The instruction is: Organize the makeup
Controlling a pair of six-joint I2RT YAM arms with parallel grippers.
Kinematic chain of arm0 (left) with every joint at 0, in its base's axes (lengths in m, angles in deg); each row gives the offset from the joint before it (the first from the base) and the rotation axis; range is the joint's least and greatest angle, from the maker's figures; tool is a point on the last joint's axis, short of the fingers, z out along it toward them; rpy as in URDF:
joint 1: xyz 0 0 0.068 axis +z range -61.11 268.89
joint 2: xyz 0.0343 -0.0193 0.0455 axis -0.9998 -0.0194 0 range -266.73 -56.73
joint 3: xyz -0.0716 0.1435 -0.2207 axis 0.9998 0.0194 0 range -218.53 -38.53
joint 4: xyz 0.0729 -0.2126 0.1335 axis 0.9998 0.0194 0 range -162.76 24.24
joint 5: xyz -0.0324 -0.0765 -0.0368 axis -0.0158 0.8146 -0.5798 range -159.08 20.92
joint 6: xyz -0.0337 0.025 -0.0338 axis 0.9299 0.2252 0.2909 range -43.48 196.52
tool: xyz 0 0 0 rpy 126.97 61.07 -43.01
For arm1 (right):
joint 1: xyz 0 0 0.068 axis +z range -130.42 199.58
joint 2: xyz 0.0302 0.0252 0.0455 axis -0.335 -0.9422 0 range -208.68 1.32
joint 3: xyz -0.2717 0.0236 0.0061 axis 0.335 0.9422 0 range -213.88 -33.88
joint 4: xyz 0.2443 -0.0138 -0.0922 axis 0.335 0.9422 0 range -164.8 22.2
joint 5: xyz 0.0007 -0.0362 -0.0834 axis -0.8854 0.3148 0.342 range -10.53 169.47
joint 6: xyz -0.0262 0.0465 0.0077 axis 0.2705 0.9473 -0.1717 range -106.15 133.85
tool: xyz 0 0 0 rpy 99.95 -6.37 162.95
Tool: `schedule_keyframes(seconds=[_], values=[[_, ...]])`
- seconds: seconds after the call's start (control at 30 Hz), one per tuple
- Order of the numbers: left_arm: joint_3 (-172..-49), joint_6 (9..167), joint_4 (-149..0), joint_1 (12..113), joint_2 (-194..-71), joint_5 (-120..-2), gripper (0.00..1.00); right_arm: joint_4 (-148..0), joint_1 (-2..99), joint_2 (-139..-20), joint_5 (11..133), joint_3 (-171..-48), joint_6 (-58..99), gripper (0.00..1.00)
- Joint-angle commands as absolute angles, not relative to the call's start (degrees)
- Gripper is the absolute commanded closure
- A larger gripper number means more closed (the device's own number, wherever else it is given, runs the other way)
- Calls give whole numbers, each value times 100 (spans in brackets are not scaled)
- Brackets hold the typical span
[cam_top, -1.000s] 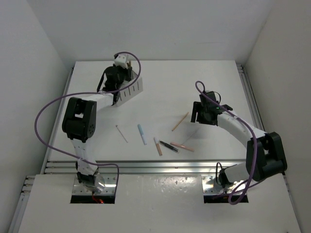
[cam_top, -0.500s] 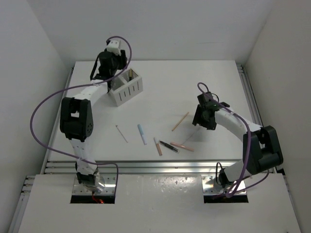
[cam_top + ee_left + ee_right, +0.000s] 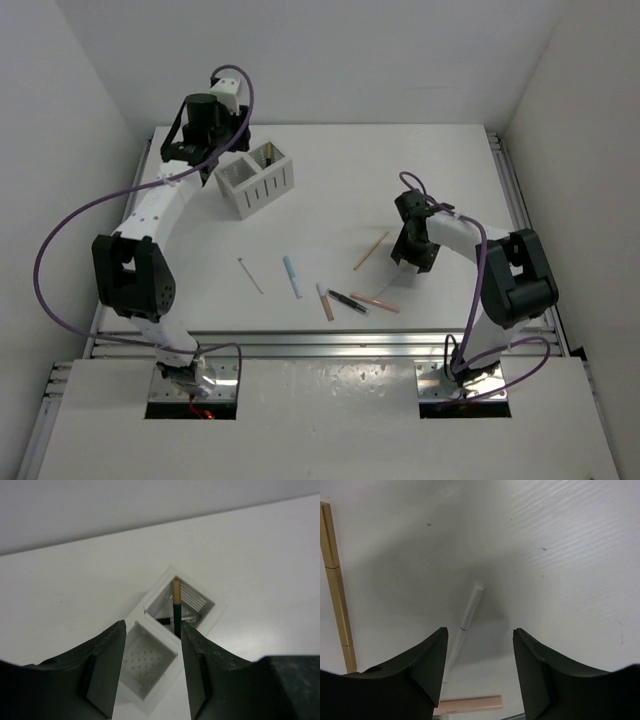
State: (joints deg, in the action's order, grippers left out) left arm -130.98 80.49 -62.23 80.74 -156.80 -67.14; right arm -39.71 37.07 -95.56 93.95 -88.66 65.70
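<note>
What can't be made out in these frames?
- Left wrist: the lower part of the dark pencil is behind the box wall, and the dark shapes beneath it are unidentifiable.
- Right wrist: the near end of the white stick is hidden behind a finger, and the tan stick is cut off by the left edge.
- Top: the white stick is too faint on the white table beside the right gripper.

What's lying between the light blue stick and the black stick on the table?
A short pinkish stick lies on the table between the light blue stick and the black stick. The top view shows it.
</note>
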Motion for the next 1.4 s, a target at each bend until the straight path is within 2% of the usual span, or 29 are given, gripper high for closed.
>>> schedule_keyframes(seconds=[0.0, 0.27, 0.47, 0.63, 0.8, 0.97, 1.17, 1.37], values=[[-12758, 7758, -5580, 8115, -15017, -6565, 47, -3929, 3759, -9693, 9451, -9092, 6711, 45], [-11738, 7687, -5404, 8115, -14242, -6627, 47, -3876, 3759, -10072, 9257, -8820, 6834, 49], [-11562, 7687, -5342, 8115, -13970, -6521, 47, -4219, 3733, -10230, 9257, -8705, 6570, 71], [-11500, 7573, -5237, 8115, -13917, -6118, 47, -4290, 3698, -10230, 9432, -8688, 6377, 100], [-11447, 7371, -5184, 8062, -13865, -5169, 45, -4483, 3654, -10090, 9670, -8758, 5868, 100], [-11447, 7187, -5184, 7957, -13865, -4607, 45, -5271, 3663, -9642, 9924, -8889, 5069, 100], [-11447, 6888, -5184, 7834, -13865, -3912, 44, -6073, 3697, -8914, 9697, -9057, 4400, 100], [-11447, 6703, -5184, 7720, -13917, -3042, 32, -8040, 4040, -7936, 8907, -8688, 4171, 100]])
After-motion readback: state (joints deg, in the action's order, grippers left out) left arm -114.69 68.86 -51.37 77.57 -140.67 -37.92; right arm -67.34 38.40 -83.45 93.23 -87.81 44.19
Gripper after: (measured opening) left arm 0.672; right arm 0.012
